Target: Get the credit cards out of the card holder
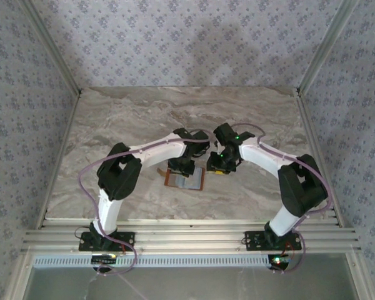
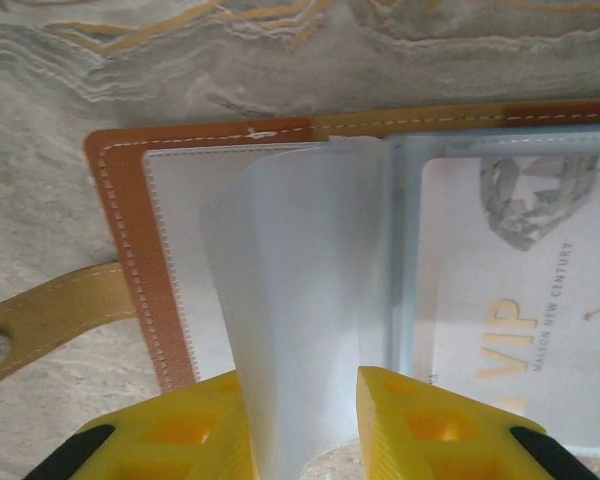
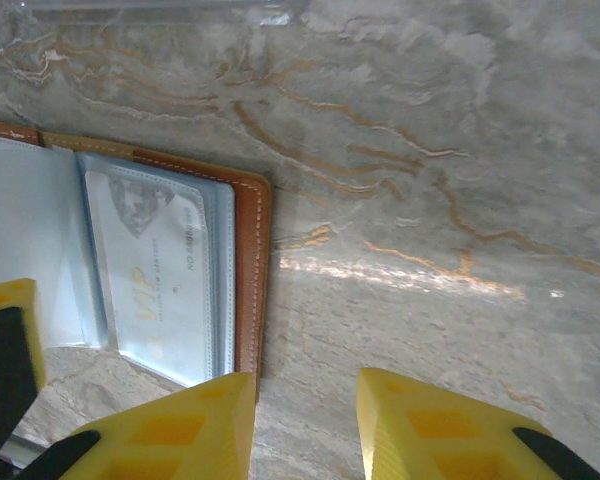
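The card holder (image 1: 184,179) lies open at the centre of the table (image 1: 112,119), between the two grippers. One card (image 2: 520,300) shows, whitish and marked VIP, tucked in a clear pocket at the right of the left wrist view. I cannot tell whether more sit behind it. It looks thin, stiff, light and slick, so it is probably best pinched at an exposed edge and slid out. The left gripper (image 2: 300,420) straddles one upright plastic leaf (image 2: 300,250), but I cannot tell whether it squeezes it. The right gripper (image 3: 307,425) gapes empty above the table at lower frame.
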Robot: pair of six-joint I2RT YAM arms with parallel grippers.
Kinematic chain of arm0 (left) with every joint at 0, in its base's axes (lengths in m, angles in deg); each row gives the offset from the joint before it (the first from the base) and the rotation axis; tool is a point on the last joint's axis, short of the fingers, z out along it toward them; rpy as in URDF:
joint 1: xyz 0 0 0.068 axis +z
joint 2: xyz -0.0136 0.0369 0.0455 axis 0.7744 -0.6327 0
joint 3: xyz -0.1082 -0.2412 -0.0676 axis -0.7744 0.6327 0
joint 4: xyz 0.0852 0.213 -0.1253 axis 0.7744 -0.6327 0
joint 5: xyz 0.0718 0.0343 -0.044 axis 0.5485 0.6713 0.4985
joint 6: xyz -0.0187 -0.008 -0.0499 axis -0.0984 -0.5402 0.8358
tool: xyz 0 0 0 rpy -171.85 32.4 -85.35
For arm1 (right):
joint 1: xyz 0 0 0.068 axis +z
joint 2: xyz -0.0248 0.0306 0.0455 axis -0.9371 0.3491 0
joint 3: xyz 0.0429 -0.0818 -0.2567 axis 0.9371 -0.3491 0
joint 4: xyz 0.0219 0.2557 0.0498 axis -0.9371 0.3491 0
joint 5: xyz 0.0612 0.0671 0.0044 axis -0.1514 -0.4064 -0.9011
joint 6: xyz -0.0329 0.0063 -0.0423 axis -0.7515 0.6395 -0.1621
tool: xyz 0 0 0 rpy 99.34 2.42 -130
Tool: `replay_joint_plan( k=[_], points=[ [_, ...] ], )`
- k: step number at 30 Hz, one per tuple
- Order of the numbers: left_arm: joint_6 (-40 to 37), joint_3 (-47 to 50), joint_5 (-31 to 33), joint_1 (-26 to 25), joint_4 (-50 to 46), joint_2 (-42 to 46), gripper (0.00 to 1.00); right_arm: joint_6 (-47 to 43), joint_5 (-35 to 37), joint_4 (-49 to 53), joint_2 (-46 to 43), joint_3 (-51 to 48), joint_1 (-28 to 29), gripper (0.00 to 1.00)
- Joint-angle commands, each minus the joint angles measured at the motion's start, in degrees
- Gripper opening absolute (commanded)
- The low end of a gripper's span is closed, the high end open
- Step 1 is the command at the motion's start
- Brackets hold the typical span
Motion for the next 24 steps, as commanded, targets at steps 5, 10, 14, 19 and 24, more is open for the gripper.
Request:
replay_joint_plan(
  k=[5, 10, 14, 19, 24],
  points=[
    [-2.0, 5.7, -1.6, 3.1, 0.9, 5.3, 0.31, 2.3, 0.8, -0.8, 3.1, 3.3, 2.8, 0.39],
    [-2.8, 8.8, -5.1, 4.1, 3.4, 4.8, 0.31, 3.8, 0.3, -1.8, 5.4, 4.3, 4.0, 0.39],
    [-2.7, 10.1, -5.4, 4.2, 4.0, 4.6, 0.3, 4.4, -0.4, -2.7, 7.2, 5.2, 5.0, 0.38],
    [-2.0, 11.7, -4.7, 4.7, 4.1, 5.9, 0.27, 5.3, -0.9, -3.5, 9.4, 6.1, 6.0, 0.37],
    [-1.5, 12.1, -4.7, 5.6, 4.3, 8.0, 0.26, 5.9, -1.0, -5.1, 11.0, 6.0, 6.6, 0.36]
  ],
)
